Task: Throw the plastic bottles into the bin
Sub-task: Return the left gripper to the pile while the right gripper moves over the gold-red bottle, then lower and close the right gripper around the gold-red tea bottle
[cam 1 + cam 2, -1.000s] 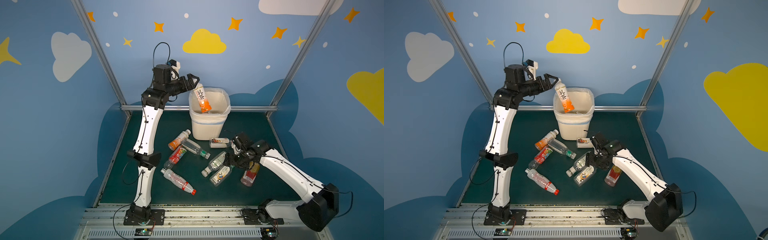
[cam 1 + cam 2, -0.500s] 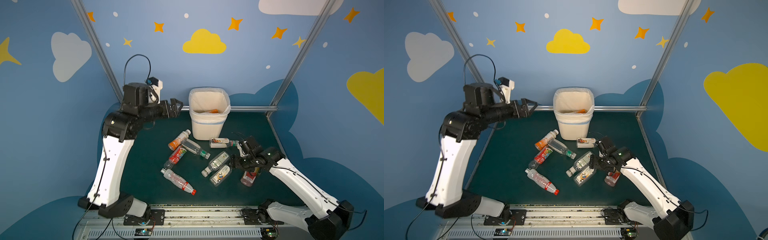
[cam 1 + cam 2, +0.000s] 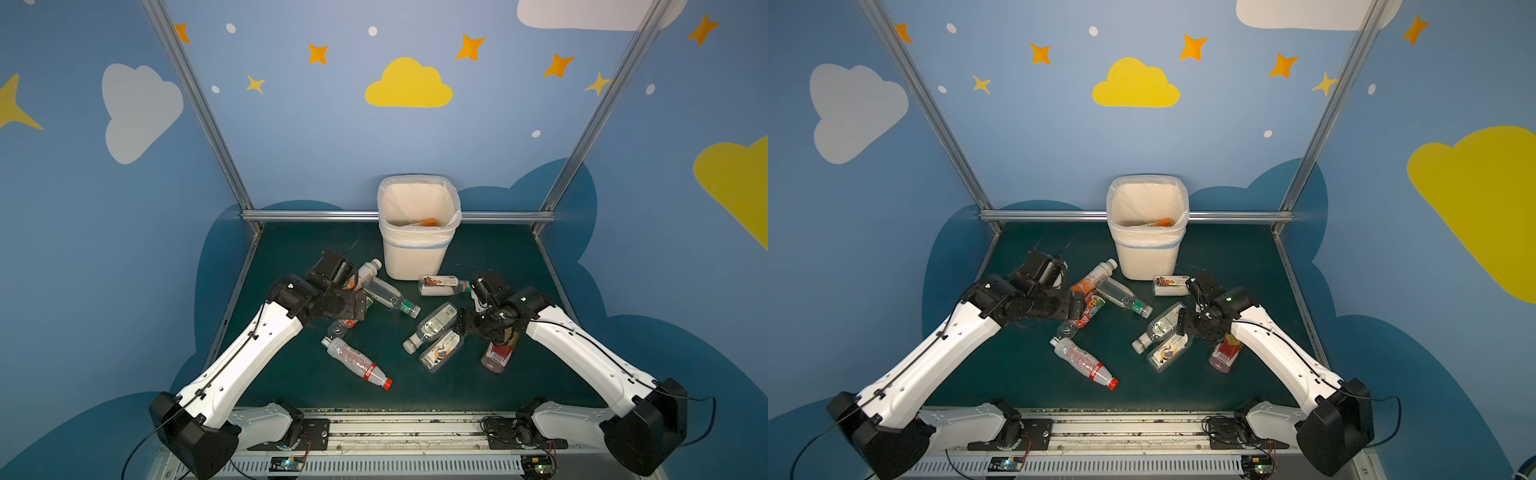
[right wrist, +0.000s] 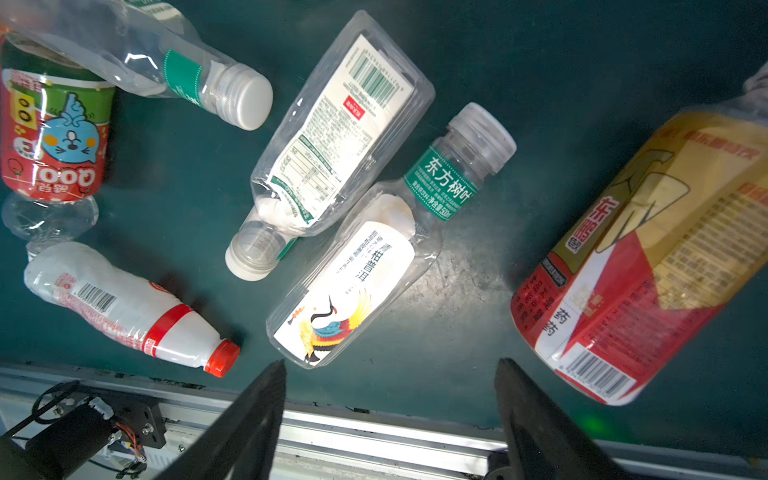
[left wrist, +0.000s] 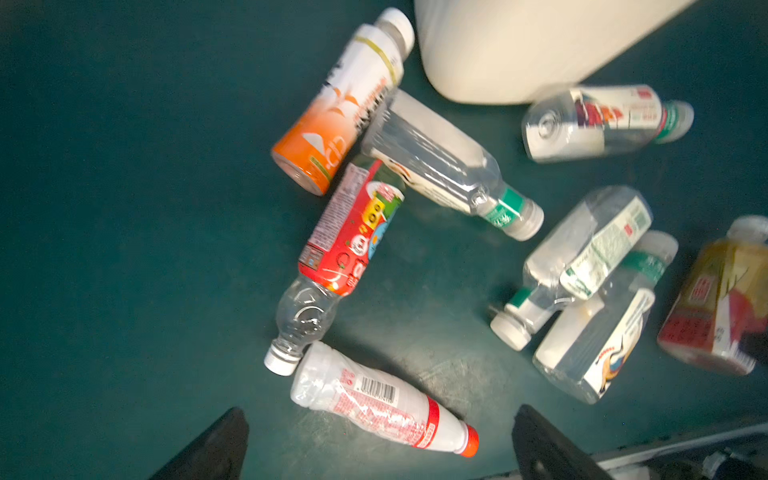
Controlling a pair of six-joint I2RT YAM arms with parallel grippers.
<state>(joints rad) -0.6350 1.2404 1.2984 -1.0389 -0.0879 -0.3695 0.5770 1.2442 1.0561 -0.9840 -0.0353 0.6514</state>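
– Jaws of both arms are seen spread and empty; where are the plastic bottles (image 3: 355, 365) found?
– Scattered on the tabletop (image 3: 457, 386) before the bin (image 3: 413, 257); one should be straddled mid-body, crosswise.

The plastic bottles (image 4: 137, 54) are clear, glossy, crinkled plastic with shiny film labels (image 4: 332, 145), the bin (image 3: 415, 262) is smooth matt plastic under a thin translucent bag (image 3: 415, 239), and the counter (image 3: 299, 382) is matt and scuffed beside brushed-metal rails (image 3: 316, 215).

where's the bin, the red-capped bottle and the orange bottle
bin (image 3: 415, 262): a top view, front wall
red-capped bottle (image 5: 374, 405): left wrist view, mid body
orange bottle (image 5: 345, 104): left wrist view, mid label
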